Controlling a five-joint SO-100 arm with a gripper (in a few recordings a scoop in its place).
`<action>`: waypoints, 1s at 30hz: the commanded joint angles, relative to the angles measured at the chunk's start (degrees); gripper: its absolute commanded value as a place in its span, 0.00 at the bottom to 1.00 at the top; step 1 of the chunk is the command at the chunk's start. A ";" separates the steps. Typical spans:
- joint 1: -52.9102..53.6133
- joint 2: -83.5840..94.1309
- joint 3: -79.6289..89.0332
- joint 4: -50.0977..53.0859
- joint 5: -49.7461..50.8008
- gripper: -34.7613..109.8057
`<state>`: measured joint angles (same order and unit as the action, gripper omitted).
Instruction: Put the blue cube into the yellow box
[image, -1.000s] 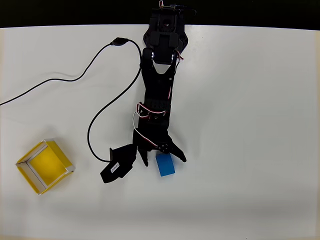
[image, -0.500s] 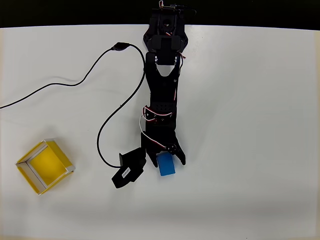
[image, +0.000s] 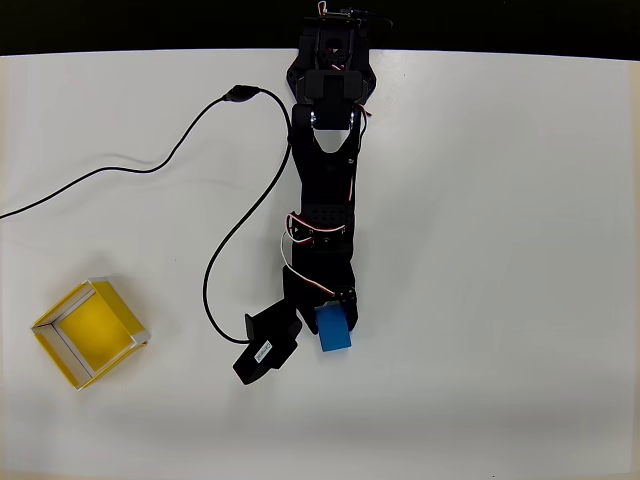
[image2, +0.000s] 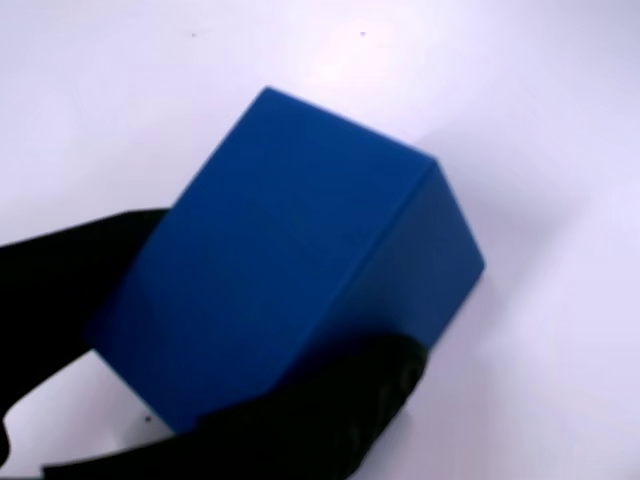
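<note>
Broadly, the white table (image: 500, 250) took up nearly the whole overhead view, with a dark strip along the top edge, and the black arm (image: 325, 170) reached down from the top centre toward the middle of the frame. A black cable (image: 150, 165) trailed from the left edge, curved across the upper left, then looped down to the camera housing (image: 265, 345) just left of the arm's tip. The yellow box (image: 60, 350) sat at the lower left, turned at an angle, its yellow floor bare and its pale rims visible, well apart from everything else. The gripper (image: 327, 318) stood just below the centre of the frame, and the blue cube (image: 335, 335) lay right at its tip, still on the table surface as far as could be judged. In the wrist view the blue cube (image2: 290, 270) sat centre frame with black fingers (image2: 70, 270) pressing at its lower left and another dark finger under its lower right, so the claw looked closed around the cube, though how firmly it gripped could not be told. By that reading the grasp was about made; lifting the cube, carrying it across to the lower left, and dropping it inside the box all remained to be done.
</note>
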<state>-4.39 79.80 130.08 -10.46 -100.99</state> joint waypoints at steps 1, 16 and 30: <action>1.67 6.94 -4.39 -1.23 -2.55 0.33; 23.03 17.84 -22.15 2.99 -2.29 0.33; 46.41 6.24 -42.01 13.01 6.06 0.33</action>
<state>37.00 85.43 98.61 1.76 -95.71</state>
